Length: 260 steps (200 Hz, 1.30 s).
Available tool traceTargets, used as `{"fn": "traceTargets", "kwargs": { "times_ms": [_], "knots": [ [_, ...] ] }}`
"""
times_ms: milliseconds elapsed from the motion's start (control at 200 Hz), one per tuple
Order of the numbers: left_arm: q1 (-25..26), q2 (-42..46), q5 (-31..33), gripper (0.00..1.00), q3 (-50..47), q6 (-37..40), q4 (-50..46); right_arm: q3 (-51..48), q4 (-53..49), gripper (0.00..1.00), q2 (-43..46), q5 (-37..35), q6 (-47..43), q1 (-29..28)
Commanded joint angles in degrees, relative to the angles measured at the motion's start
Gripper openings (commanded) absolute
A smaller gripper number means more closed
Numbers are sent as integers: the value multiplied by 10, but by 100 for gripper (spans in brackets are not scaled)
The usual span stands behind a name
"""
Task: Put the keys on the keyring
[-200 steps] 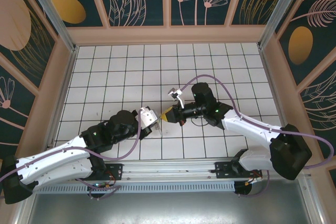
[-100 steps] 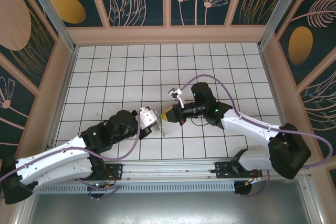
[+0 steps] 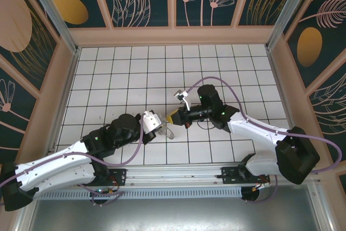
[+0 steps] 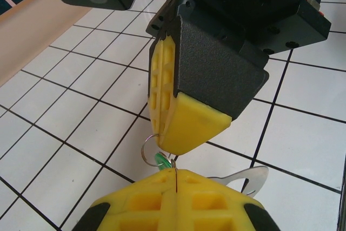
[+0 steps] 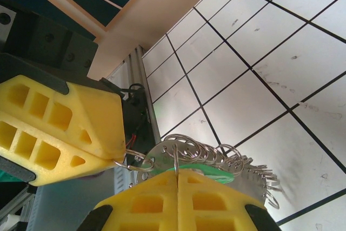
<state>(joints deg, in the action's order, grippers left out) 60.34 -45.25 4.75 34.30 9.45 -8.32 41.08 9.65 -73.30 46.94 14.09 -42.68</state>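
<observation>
Where a second ago only a small greenish sliver showed beneath the tip of the left gripper (image 3: pixel 161 125) in the top view, a pale crescent of the flat tan-grey metal keyring (image 3: pixel 169 132), edged with small silvery rings, now swings out at centre frame. The arms have otherwise barely moved, and the tips still meet. Reading: threading under way, not finished.

- Left gripper: yellow jaws pressed fully together, a thin edge caught in the seam. The keyring hangs from this tip, so it is judged held here. Its plate peeks out at lower right of the left wrist view.
- Right gripper (image 5: pixel 177 179): yellow jaws likewise closed, tip set against the left one. Whether it pinches anything cannot be told.
- Tiny bright-green key (image 4: pixel 161 159) with thin silvery end: sits between the two tips, lower centre of the left wrist view, beside one small silver split ring (image 4: pixel 146 149). Not seen hanging free on the keyring.
- White tiled table (image 3: pixel 135 68): lies beneath both arms.
</observation>
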Motion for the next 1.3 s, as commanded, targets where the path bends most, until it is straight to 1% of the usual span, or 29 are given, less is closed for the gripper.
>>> {"fn": "traceTargets", "kwargs": {
  "times_ms": [0, 115, 240, 395, 646, 751, 916, 1101, 1296],
  "knots": [
    [3, 8, -3, 0, 12, 7, 29, -1, 0, 0, -1, -1, 0, 3],
    [3, 14, -9, 0, 11, 4, 33, -6, 2, 0, 10, -2, -4, 3],
    [3, 58, -38, 0, -5, 4, 59, -25, 17, 0, 30, -4, -1, 5],
    [3, 105, -85, 0, -19, -4, 78, -70, 90, 0, 88, 21, 19, 6],
    [3, 76, -106, 0, -12, 1, 71, -87, 124, 0, 148, 64, 16, 13],
    [3, 75, -113, 0, -13, 4, 76, -93, 153, 0, 150, 86, 28, 13],
    [3, 73, -118, 0, -11, 7, 77, -97, 163, 0, 145, 99, 33, 12],
    [3, 71, -112, 0, -11, 10, 71, -88, 162, 0, 131, 116, 35, 5],
    [3, 64, -114, 0, -11, 11, 69, -76, 151, 0, 116, 118, 29, -1]
  ]
}}
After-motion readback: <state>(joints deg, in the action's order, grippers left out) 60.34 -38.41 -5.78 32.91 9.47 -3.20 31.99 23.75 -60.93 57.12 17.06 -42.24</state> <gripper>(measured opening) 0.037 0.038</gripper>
